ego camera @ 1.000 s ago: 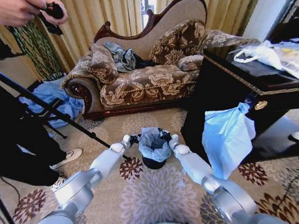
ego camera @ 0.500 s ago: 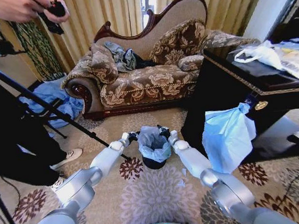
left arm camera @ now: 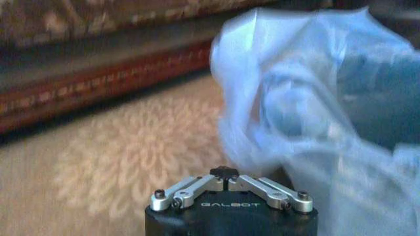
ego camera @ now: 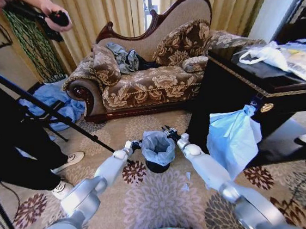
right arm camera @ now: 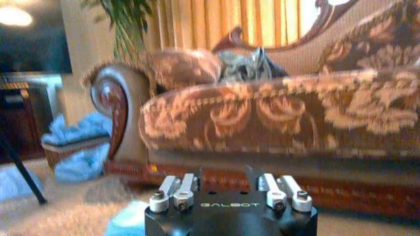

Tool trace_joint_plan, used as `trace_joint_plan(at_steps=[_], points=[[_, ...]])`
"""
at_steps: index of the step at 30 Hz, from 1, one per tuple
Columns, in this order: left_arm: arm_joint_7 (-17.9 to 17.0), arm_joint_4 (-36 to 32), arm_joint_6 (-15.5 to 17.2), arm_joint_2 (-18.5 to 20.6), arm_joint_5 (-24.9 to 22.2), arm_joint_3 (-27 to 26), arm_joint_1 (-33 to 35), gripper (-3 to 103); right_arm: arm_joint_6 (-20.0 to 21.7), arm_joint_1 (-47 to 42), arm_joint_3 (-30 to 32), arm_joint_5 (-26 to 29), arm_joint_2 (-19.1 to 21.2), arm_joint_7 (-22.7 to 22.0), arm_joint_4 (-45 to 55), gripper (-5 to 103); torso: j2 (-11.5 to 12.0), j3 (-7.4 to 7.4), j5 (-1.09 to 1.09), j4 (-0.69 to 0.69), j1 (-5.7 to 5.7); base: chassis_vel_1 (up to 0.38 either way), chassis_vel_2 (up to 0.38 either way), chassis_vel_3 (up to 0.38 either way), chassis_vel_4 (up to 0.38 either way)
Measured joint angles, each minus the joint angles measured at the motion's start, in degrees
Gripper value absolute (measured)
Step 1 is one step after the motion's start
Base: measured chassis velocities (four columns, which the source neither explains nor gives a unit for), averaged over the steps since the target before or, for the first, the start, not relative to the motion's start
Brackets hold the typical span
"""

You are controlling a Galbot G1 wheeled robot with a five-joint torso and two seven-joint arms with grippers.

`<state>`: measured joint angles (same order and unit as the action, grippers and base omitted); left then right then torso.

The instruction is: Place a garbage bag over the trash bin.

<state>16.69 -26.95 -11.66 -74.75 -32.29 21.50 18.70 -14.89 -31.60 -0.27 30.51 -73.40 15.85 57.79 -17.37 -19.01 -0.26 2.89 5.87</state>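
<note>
Thin, crinkly, translucent light-blue garbage bag (ego camera: 157, 147) draped over the small black cylindrical trash bin (ego camera: 157, 166), upright on the flowered carpet (ego camera: 156, 201), long axis vertical, mouth up, smooth dark base bare below the plastic. Left tool (ego camera: 136, 144) at the bag's left edge, right tool (ego camera: 170, 133) at its far right rim, raised a little above it. From the left wrist: left tool (left arm camera: 226, 173) clenched, tips together just beside the bag's (left arm camera: 308, 113) rumpled folds, dark bin wall (left arm camera: 387, 103) dim through the film. From the right wrist: right tool (right arm camera: 225, 177) released, fingers apart, nothing between them, facing the carved brocade sofa (right arm camera: 276, 113). In the head view, a larger bunch of blue plastic (ego camera: 232, 139) hanging off the dark bench (ego camera: 260, 89) at right.
</note>
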Motion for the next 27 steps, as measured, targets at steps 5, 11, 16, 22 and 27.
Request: trace_joint_plan(at_steps=[5,11,16,22,27], points=[[-1.60,-1.35,1.61,0.16,-1.42,-3.40,2.21,0,1.26,-3.61,1.08,4.32,5.64,-1.50,10.98,63,0.00,0.00,-0.01,0.00,0.00,0.000,0.000,0.000,0.000],[-4.28,-12.73,10.04,4.56,-4.13,-7.37,5.87,0,5.33,-8.55,1.87,8.82,11.33,-7.07,23.95,84,0.00,0.01,0.00,0.00,0.00,0.000,0.000,0.000,0.000],[-9.22,-25.98,23.47,10.94,-5.27,-14.35,10.59,0,11.04,-13.60,1.25,11.11,16.23,-14.93,34.92,99,0.00,0.01,-0.01,-0.01,-0.01,0.000,0.000,0.000,0.000],[-10.82,-35.73,26.51,15.98,-10.23,-19.91,13.72,0,18.39,-15.90,-0.21,12.34,20.08,-17.56,40.02,101,0.00,0.01,-0.02,0.00,-0.01,0.000,0.000,0.000,0.000],[-11.46,-46.92,27.40,19.51,-20.92,-23.48,16.16,0,20.55,-16.53,-3.26,12.77,20.97,-20.00,40.74,83,0.00,0.01,0.00,-0.03,-0.01,0.000,0.000,0.000,0.000]])
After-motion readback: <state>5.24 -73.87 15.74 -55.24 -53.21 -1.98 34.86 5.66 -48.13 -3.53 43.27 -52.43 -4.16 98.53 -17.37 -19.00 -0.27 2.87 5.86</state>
